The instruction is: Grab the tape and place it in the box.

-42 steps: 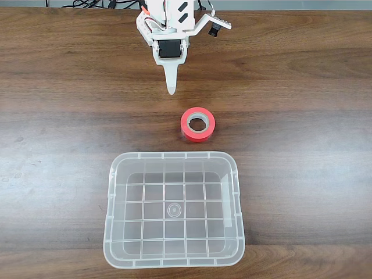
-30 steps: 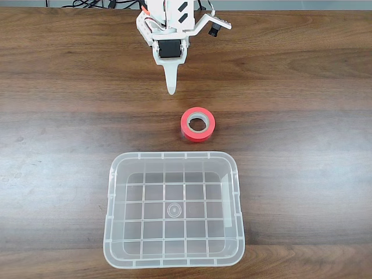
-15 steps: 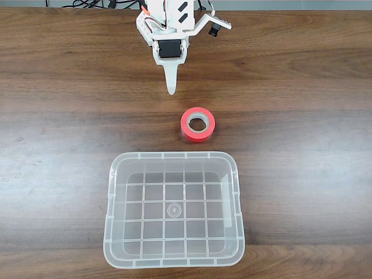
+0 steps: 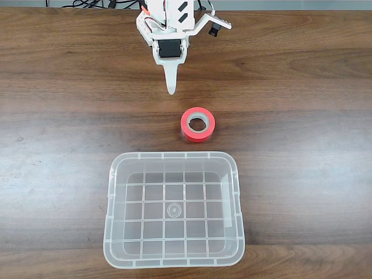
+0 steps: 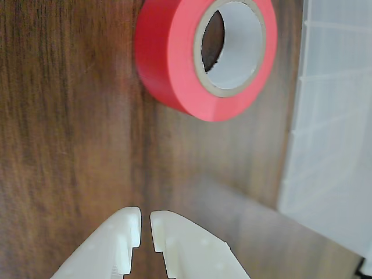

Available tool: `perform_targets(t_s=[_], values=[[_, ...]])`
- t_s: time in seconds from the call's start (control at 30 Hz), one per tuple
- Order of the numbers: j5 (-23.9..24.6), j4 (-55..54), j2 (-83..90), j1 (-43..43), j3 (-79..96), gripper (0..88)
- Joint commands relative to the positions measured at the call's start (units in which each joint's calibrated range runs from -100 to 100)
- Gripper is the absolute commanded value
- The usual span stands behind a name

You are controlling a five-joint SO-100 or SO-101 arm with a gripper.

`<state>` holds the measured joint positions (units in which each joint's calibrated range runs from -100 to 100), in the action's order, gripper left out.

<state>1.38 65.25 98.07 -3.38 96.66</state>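
Observation:
The red-orange tape roll (image 4: 197, 124) lies flat on the wooden table, its grey-beige core ring facing up, just beyond the far rim of the clear box (image 4: 174, 257). The box holds nothing on its grid bottom. My white gripper (image 4: 171, 88) hangs near the table's far edge, above and slightly left of the tape, apart from it. In the wrist view the tape (image 5: 174, 64) sits at the top and the two white fingertips (image 5: 146, 224) stand almost together with only a thin slit between them, nothing held. The box wall (image 5: 331, 128) runs along the right edge.
Dark wood table (image 4: 302, 116) spreads wide on both sides of the box and tape. Black cables (image 4: 93, 3) lie beyond the far edge behind the arm's base.

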Motion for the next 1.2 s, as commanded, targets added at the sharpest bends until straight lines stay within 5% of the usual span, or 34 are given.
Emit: perform_targets(t_s=[0.0, 0.47, 0.83, 1.17], values=[[0.0, 0.0, 0.7, -0.3, -9.4, 1.3], [-0.1, 3.5, -3.9, -1.3, -24.3, 1.3], [-0.6, 4.6, -31.5, -6.5, -50.6, 1.3], [-1.9, -1.2, -57.6, -11.3, -53.0, 1.3]])
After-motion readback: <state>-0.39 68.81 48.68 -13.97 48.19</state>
